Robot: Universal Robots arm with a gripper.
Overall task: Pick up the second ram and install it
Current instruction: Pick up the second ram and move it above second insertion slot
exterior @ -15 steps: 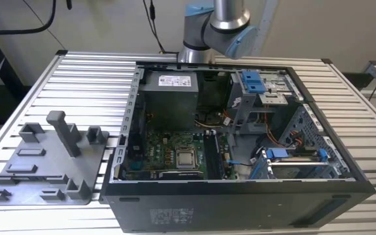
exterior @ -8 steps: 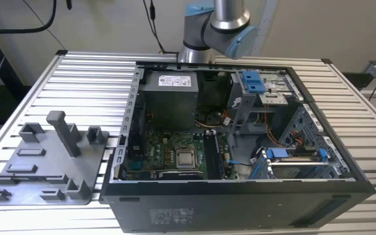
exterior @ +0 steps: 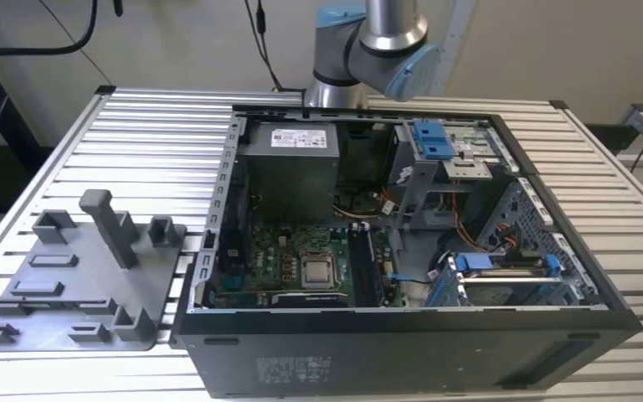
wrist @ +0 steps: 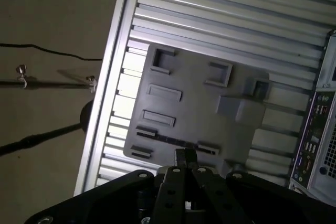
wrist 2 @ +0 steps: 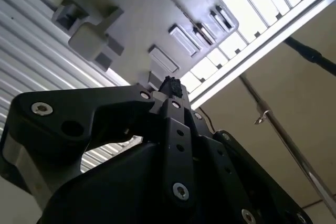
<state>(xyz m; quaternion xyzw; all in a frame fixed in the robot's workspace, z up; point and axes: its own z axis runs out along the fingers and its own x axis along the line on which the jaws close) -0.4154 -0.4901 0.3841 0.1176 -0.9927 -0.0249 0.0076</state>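
Resting place of the second ram (wrist: 164, 139): as far as the first wrist view lets one judge, it is a thin dark strip standing on edge in a long slot of the grey fixture tray (exterior: 76, 280). The slot keeps it upright, so its top edge is offered to a grip from above.
Tray: it lies flat on the slatted worktop (exterior: 154, 142) at the exterior view's left, just beside the open computer case (exterior: 411, 339), which keeps the carry to the motherboard (exterior: 299, 251) short.
Upright post (exterior: 107, 228): it rises from the tray's far part, apart from the ram's slot in the near part.
Pincer (wrist: 185, 156): it hangs well above the tray, pointing down. Its tips appear pressed together with nothing between them, and the second wrist view of the pincer (wrist 2: 170, 86) shows no ram either.
Arm (exterior: 372, 46): its base joints stand at the far side of the worktop behind the case. By judgement it reaches high and over toward the tray.
Task standing: the ram is not yet grasped.
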